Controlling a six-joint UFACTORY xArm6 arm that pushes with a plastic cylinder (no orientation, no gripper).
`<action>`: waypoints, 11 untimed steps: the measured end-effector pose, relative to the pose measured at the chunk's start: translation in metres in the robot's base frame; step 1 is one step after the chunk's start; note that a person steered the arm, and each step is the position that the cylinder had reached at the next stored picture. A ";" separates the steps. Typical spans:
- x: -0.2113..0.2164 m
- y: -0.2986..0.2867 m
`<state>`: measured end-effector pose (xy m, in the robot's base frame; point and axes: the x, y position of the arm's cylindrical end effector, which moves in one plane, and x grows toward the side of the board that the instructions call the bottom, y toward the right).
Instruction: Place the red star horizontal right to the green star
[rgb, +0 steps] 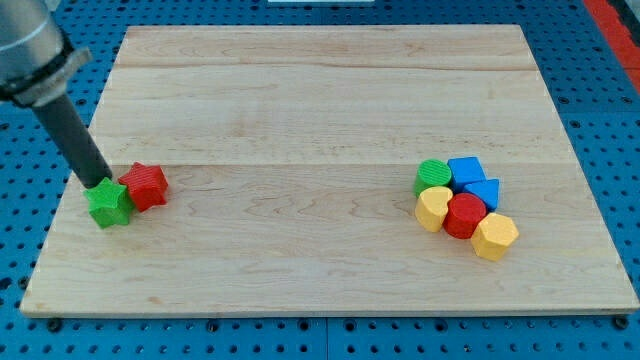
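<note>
My tip (100, 183) touches green star (109, 203) at its 11 o'clock; red star (146, 186) sits at 2, touching. No fingers on rig. Nudge red slightly toward 6 to level w/ green on desk (320, 90).

Single camera view, no second view to share scene. Looks down at steep angle from above board's near edge, facing toward 12 o'clock. Far edge of wooden board (330, 100) appears narrower than near edge, so tilt is oblique, not overhead. Moderate distance: whole board fits in frame, blue perforated table (30, 330) showing on all sides. Rod enters frame from 10 o'clock corner.
</note>
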<state>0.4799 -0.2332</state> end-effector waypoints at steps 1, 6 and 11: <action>0.009 0.070; 0.000 0.197; 0.082 0.231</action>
